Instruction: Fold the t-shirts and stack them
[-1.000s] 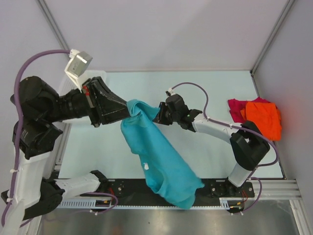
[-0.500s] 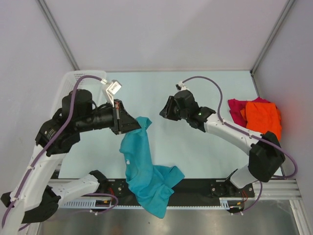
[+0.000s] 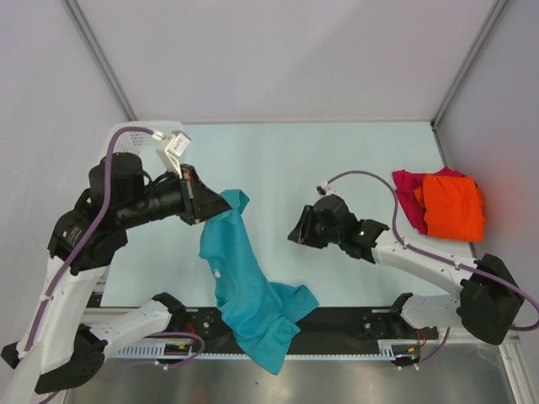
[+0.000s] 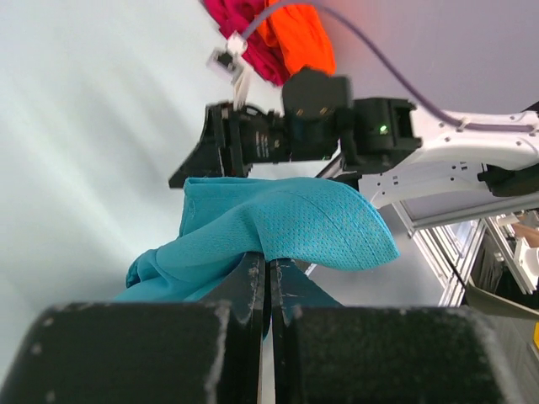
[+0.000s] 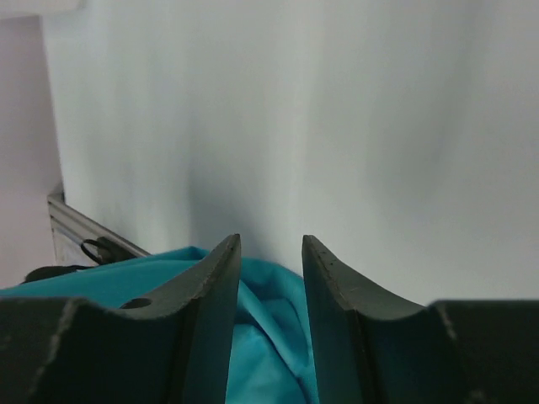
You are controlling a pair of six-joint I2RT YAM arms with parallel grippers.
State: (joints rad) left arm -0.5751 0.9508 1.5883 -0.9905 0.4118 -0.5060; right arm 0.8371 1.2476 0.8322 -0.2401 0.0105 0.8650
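The teal t-shirt (image 3: pixel 240 278) hangs bunched from the left tool (image 3: pixel 224 204), which is pinched shut on one edge, and its tail spills over the near edge of the tabletop (image 3: pixel 354 160). The right tool (image 3: pixel 296 234), jaws apart, holds nothing. With only one pinch, the cloth could slip free and slide off.

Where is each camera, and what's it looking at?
Top: high behind, looking down at the table; the left arm and right arm show.
Left wrist: on the left arm, facing the right arm and orange shirt; its left claw pinches the blue shirt.
Right wrist: on the right arm, facing over the table; its open right claw shows.
Shared: all three see the blue shirt.
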